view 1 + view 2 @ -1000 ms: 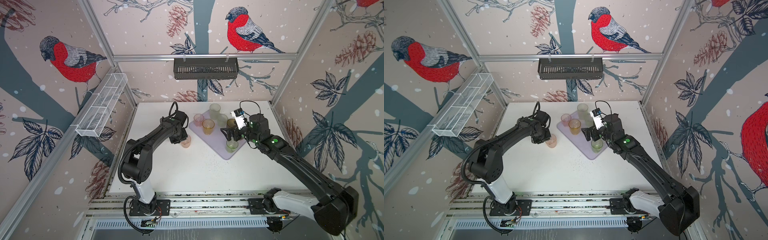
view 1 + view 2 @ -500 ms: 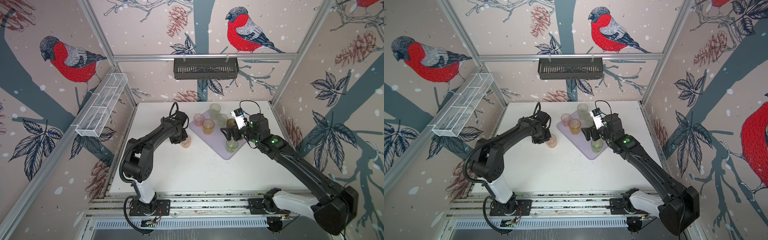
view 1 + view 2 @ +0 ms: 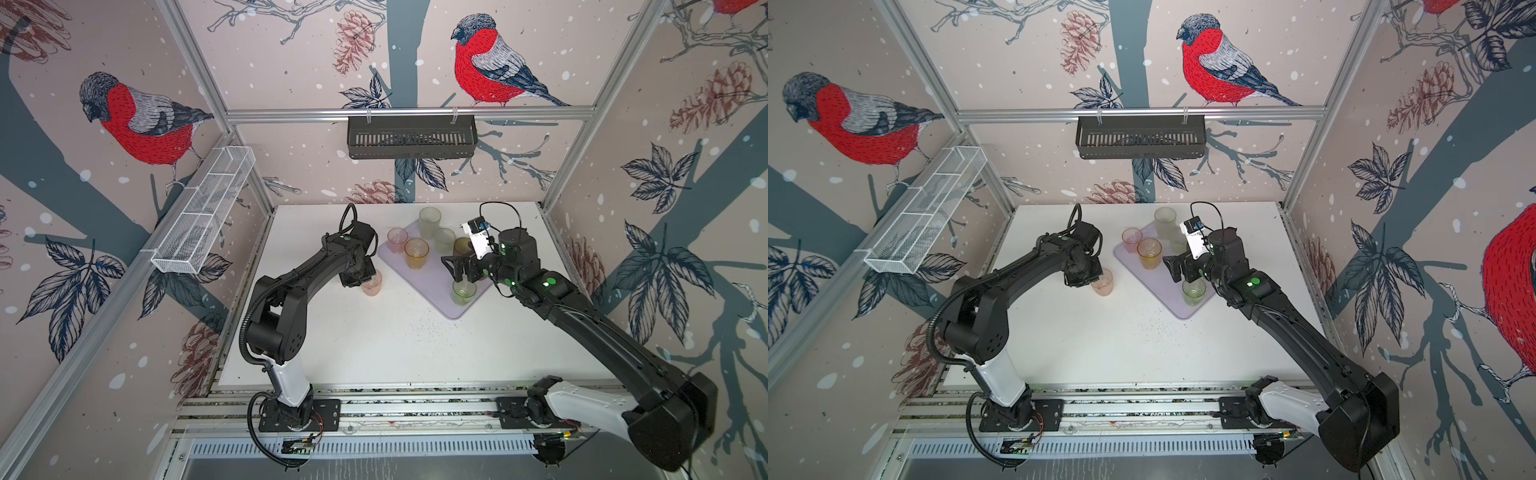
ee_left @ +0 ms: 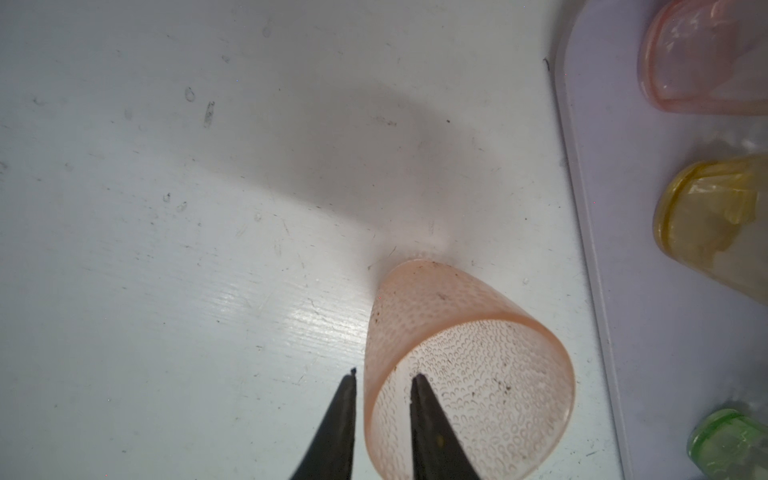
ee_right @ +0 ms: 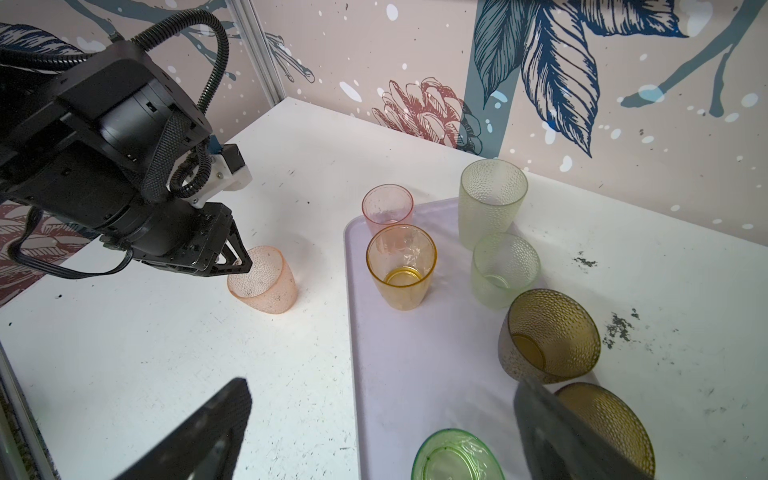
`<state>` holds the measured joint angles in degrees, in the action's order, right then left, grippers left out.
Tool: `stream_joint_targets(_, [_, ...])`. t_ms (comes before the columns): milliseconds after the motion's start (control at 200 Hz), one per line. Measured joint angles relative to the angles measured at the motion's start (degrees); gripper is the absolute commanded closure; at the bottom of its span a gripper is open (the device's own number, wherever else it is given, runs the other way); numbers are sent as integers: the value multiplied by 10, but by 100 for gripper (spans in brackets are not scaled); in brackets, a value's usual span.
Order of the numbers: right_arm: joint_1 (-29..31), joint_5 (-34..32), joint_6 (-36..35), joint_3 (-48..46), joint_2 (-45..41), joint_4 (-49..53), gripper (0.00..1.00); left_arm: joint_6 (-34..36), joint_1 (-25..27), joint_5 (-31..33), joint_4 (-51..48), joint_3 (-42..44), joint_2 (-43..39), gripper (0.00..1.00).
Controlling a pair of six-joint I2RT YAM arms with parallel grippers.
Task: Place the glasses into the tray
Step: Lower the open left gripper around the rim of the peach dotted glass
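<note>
On the white tabletop (image 3: 374,340), in both top views, the loose pink tumbler (image 3: 372,284) stands just beside the lilac tray (image 3: 430,279), at the tray's nine o'clock and outside its rim. The left tool (image 3: 362,277) sits at that tumbler's rim. The right tool (image 3: 457,266) hangs over the tray, spread wide and empty, with the green tumbler (image 3: 463,292) at its six o'clock. A second pink tumbler (image 3: 397,240), an amber tumbler (image 3: 416,253) and two frosted tumblers (image 3: 429,222) already stand in the tray.

In the left wrist view, one of the left tool's fingers (image 4: 428,428) is inside the loose pink tumbler's mouth and the other is outside, with the thin wall between them. They stand narrow, but I cannot tell whether they already pinch it.

In the right wrist view, two brown tumblers (image 5: 548,336) also stand in the tray, so seven are home and one is left. The loose pink tumbler stands upright under the left tool.

A pinch on one side of a thin, dimpled wall would likely let the tumbler swing or slip on the lift. Carried low, its base could catch the tray rim or knock the amber tumbler, which stands nearest. The right tool, over the tray, may also block the incoming arm.
</note>
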<state>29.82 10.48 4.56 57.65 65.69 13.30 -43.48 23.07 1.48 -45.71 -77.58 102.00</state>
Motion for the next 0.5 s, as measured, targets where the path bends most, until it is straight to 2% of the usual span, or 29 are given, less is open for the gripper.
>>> stream_joint_targets(500, [0,0,0,0,1,0,0,0,0,0,0,0,3,81])
